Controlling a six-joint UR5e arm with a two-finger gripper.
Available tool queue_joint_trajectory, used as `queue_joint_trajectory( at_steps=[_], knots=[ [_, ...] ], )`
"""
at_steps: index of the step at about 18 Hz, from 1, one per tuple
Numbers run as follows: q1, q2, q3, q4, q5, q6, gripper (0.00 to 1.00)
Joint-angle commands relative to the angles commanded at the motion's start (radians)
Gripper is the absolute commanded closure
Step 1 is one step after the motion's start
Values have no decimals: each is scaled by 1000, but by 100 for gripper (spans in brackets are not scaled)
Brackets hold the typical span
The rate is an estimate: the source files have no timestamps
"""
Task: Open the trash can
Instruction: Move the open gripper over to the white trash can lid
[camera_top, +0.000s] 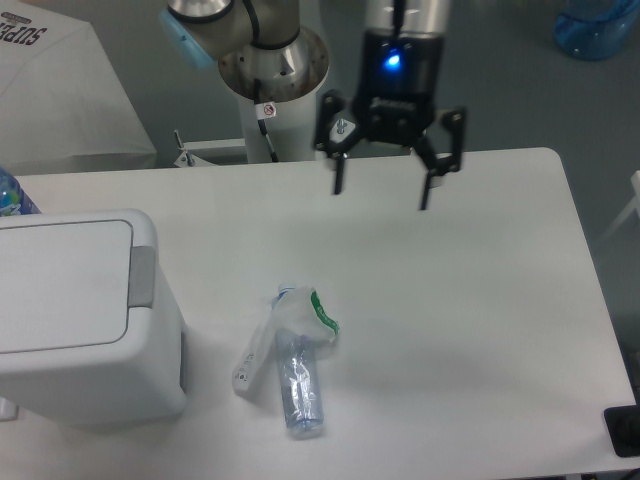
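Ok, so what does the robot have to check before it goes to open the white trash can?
1. Lid shut and waiting: ok. The trash can has its flat lid panel down.
2. Grey tab reachable: ok. It faces the open table side and nothing covers it.
3. Gripper free: ok. Fingers are spread wide with nothing between them.
4. Path to the can clear: ok. The gripper is above the far part of the table, and the bottle lies nearer the front, off a straight line to the tab.
5. Gripper height above the table: cannot tell from this one view.
6. How the lid opens, by pushing or lifting the tab: cannot tell.
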Motion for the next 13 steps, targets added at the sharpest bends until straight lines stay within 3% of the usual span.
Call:
queue_joint_trajectory(
  at_steps=[7, 13],
  knots=[
    [-114, -48, 0, 15, -18, -92, 0],
    [-181, -87, -2, 101, -20, -244, 0]
  ],
)
